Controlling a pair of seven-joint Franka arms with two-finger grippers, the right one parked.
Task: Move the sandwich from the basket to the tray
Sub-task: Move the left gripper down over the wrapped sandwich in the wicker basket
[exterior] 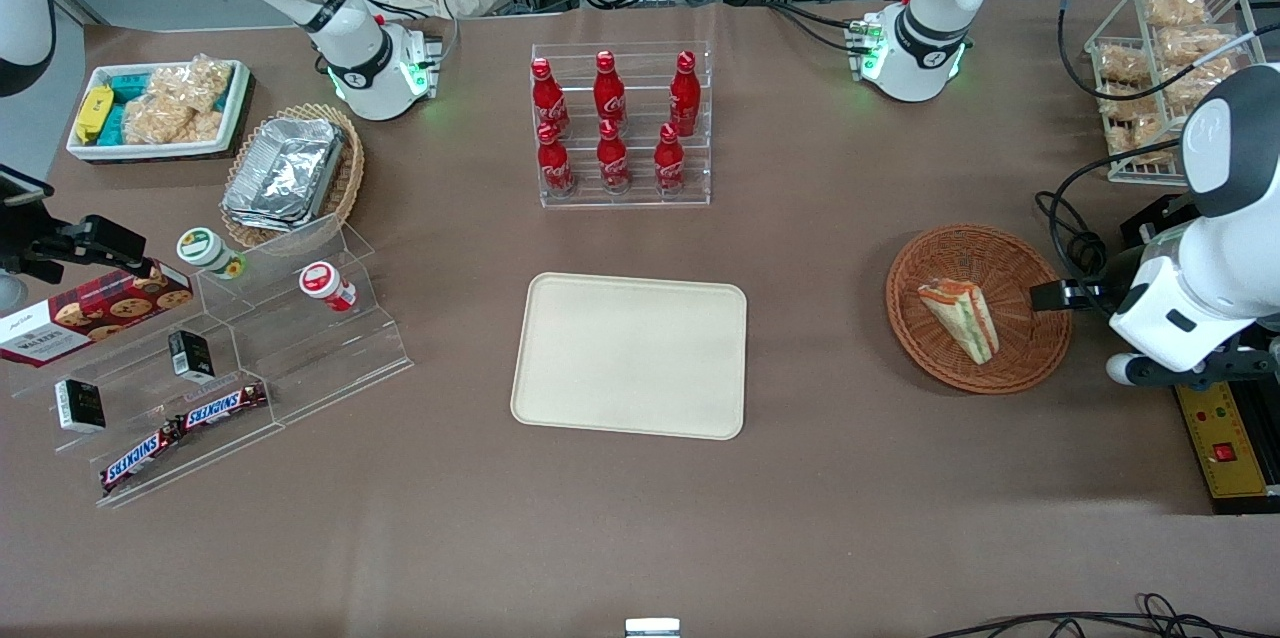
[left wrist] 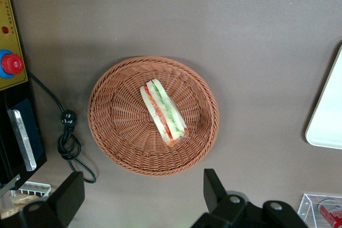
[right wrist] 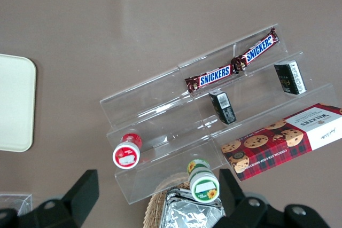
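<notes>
The sandwich [exterior: 960, 318] [left wrist: 163, 111], a pale wedge with green and red-orange layers, lies in the round reddish-brown basket [exterior: 1000, 243] [left wrist: 117, 132]. The cream tray [exterior: 630, 355] [left wrist: 327, 116] lies flat on the brown table, toward the parked arm's end from the basket, with nothing on it. My left gripper [exterior: 1062, 296] [left wrist: 140, 198] hovers above the basket's rim on the working arm's side. It is open, its black fingers [left wrist: 216, 190] wide apart with only table between them, and it is clear of the sandwich.
A clear rack of red bottles [exterior: 620, 123] stands farther from the camera than the tray. A wire rack of bagged snacks [exterior: 1165, 68], a yellow control box [exterior: 1225, 438] and a black cable [left wrist: 69, 142] sit near the basket. A stepped acrylic shelf [exterior: 230, 358] stands at the parked arm's end.
</notes>
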